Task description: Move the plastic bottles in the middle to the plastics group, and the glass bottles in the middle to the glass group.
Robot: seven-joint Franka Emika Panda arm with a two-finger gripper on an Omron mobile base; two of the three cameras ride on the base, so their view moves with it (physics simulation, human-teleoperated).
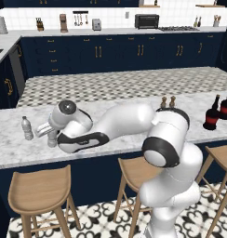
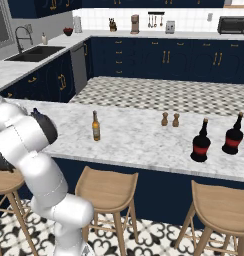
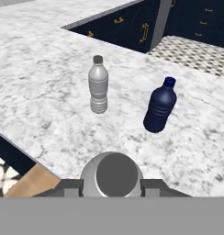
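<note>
My gripper (image 3: 112,185) is shut on a small clear water bottle (image 3: 112,170), seen from above with its dark grey cap between the fingertips. From the left base view the gripper (image 1: 50,134) holds this bottle (image 1: 52,141) low over the marble counter (image 1: 13,148), near its left end. Just beyond stand the plastics group: a clear greyish bottle (image 3: 98,85) (image 1: 27,128) and a dark blue bottle (image 3: 160,105), both upright. The slim amber bottle (image 2: 96,126) stands alone mid-counter. Two squat black red-banded bottles (image 2: 201,142) (image 2: 233,135) stand at the right.
Two small brown shakers (image 2: 165,119) (image 2: 176,120) stand behind the middle of the counter. Wooden stools (image 1: 40,188) (image 2: 108,190) line the near side below the counter edge. The counter drops off to dark cabinets (image 3: 132,27) past the plastics group.
</note>
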